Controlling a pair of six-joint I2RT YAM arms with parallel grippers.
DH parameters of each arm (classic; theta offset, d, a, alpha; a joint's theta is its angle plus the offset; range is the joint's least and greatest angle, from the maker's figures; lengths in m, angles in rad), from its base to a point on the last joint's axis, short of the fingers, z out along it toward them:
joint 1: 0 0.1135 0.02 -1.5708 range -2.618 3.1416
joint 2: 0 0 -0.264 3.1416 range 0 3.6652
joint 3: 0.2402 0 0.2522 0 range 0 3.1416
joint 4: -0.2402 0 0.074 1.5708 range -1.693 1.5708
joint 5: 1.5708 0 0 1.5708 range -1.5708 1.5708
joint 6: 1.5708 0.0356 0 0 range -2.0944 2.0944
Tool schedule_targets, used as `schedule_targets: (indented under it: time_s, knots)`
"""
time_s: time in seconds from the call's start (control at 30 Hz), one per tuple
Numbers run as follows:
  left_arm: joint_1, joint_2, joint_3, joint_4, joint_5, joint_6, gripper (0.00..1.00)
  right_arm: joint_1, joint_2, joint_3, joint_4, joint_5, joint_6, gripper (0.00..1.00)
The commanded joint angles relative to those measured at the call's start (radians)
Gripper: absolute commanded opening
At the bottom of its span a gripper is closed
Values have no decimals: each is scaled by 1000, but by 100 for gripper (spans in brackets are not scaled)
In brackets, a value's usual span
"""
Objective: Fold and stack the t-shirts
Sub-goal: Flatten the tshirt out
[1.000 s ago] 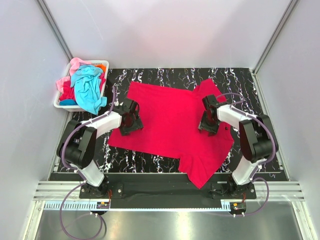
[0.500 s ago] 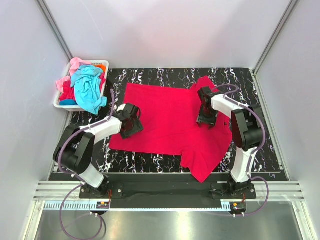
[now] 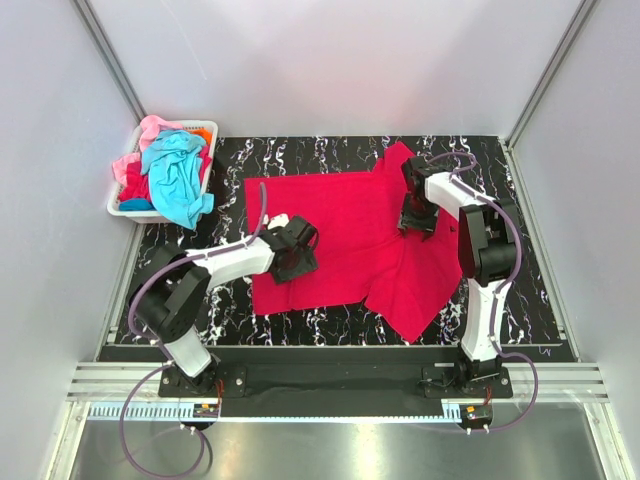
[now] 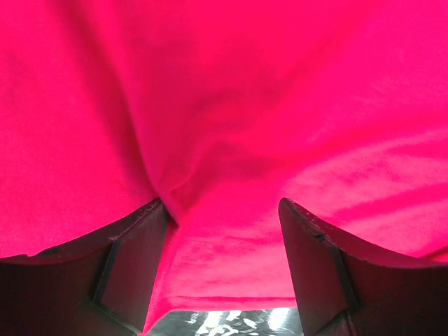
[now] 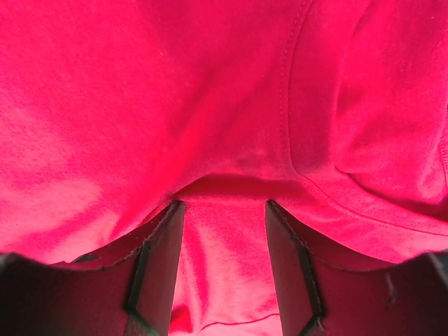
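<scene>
A crimson-red t-shirt (image 3: 345, 235) lies spread on the black marble table (image 3: 500, 170), with one sleeve hanging toward the front edge. My left gripper (image 3: 295, 252) rests on its left part, and my right gripper (image 3: 418, 215) rests near its upper right, by the collar. In the left wrist view (image 4: 224, 210) the jaws stand wide apart with the red cloth (image 4: 245, 105) bunched over the fingertips (image 4: 140, 259). In the right wrist view (image 5: 224, 203) the jaws are also apart, with cloth (image 5: 175, 91) ridged up ahead of them. Turquoise (image 3: 175, 175), pink (image 3: 150, 128) and orange (image 3: 203, 131) t-shirts lie in the basket.
A white plastic basket (image 3: 118, 208) stands at the table's back left corner, heaped with shirts. Grey walls close in the left, back and right sides. A metal rail runs along the front by the arm bases.
My left gripper has slid right and the shirt's left edge has come with it, so the shirt is narrower. My right gripper has shifted up toward the collar, and the cloth there has bunched.
</scene>
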Motion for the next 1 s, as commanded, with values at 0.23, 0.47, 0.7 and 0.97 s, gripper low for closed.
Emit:
schedule_targets:
  time_s: [0.23, 0.47, 0.7, 0.97]
  knots:
    - [-35, 38, -53, -192, -14, -143, 70, -1, -142, -178, -1, 68, -4, 56]
    - [-35, -42, -107, -277, -117, -190, 70, -15, -224, -253, 3, 115, 19, 57]
    - [-37, -125, -182, -303, -124, -212, 70, -16, -279, -293, 5, 117, 34, 55]
    - [-37, -321, -105, -309, -156, -132, 72, -16, -403, -296, -6, 108, 36, 55]
